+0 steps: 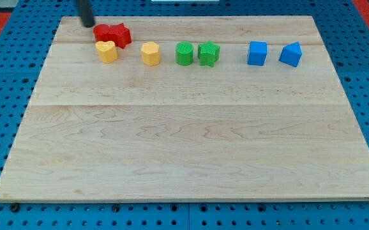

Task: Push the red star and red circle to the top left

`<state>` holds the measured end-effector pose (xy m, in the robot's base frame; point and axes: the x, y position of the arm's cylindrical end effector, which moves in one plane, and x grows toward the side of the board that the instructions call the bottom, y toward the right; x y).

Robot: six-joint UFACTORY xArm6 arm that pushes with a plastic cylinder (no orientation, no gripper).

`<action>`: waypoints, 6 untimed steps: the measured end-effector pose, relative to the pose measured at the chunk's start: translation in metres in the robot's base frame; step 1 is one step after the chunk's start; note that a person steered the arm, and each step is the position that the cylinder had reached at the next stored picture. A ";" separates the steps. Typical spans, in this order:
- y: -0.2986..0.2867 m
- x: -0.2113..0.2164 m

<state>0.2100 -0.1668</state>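
Pale wooden board (191, 147) on a blue pegboard surface (6, 76), filling most of the view. No jaws on this rig, only a dark rod coming down from the view's top at the left. my tip (87, 24) near the board's top-left corner, just up and to the left of the red circle (102, 31), apparently close to touching it, though contact cannot be told. Red circle and red star (121, 34) pressed side by side, star on the right, both already near the top left. Just below them, a yellow heart (106, 51), touching or nearly touching the red circle. Further right in a rough row: a yellow hexagon-like block (150, 53), a green cylinder (184, 53), a green star (208, 53) just beside it, then, after a gap, a blue cube (257, 53) and a blue angular block (291, 54).
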 end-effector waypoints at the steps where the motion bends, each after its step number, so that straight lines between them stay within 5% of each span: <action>1: 0.073 -0.001; 4: 0.075 0.036; 6: 0.018 0.036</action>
